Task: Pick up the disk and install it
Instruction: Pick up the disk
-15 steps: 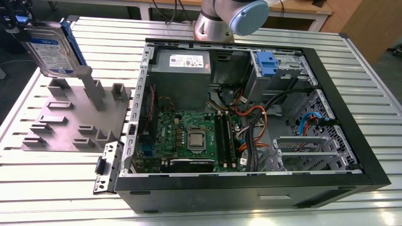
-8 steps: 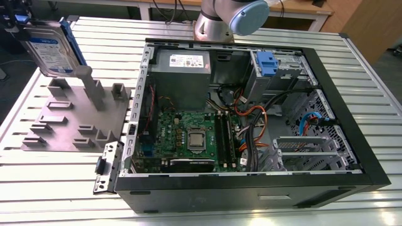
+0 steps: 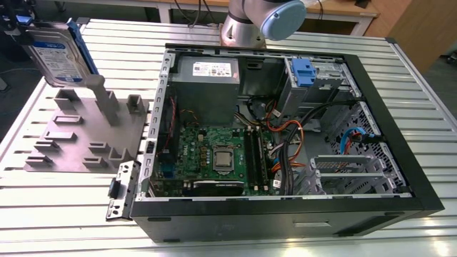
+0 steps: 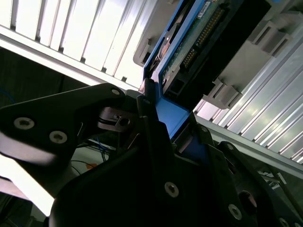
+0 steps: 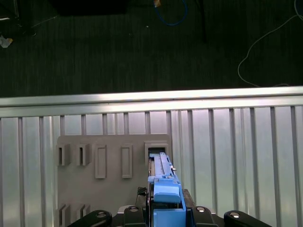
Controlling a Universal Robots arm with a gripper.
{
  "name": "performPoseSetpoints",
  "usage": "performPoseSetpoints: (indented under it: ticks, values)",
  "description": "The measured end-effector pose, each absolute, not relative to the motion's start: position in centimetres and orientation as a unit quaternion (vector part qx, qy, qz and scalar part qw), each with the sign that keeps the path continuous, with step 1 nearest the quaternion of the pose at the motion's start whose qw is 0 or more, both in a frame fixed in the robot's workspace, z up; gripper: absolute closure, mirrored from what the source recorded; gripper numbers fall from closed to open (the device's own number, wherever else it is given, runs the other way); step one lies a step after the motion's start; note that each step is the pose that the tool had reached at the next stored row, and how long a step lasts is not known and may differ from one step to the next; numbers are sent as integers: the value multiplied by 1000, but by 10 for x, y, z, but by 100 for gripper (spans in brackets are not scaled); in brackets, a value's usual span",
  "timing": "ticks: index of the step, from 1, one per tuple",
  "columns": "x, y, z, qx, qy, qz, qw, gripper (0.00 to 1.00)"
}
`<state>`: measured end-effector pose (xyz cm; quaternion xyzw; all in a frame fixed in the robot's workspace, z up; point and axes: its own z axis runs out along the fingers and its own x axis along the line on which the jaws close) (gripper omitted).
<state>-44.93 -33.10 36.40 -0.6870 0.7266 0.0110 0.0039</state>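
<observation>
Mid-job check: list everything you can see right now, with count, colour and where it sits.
disk: one, silver with a blue carrier frame, upright over the fixture, at the exterior view's left
fixture: one, grey, slotted, on the table beside the case
computer case: one, black, open, mid-table
power supply box: one, grey, inside the case, at the end near the arm
motherboard: one, green, on the case floor
latch: one, blue, inside the case, toward the exterior view's right
cables: several, orange, black and blue, inside the case
table: one, silver, slatted, under everything
arm: one, silver and pale blue, behind the case
pincer: one, black, shut on the disk's blue frame
</observation>
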Motion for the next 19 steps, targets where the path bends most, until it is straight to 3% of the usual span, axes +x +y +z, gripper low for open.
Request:
performPoseSetpoints:
  ticks: [19]
  values:
    - [-449, -331, 378, -687, 727, 11, 4, 63]
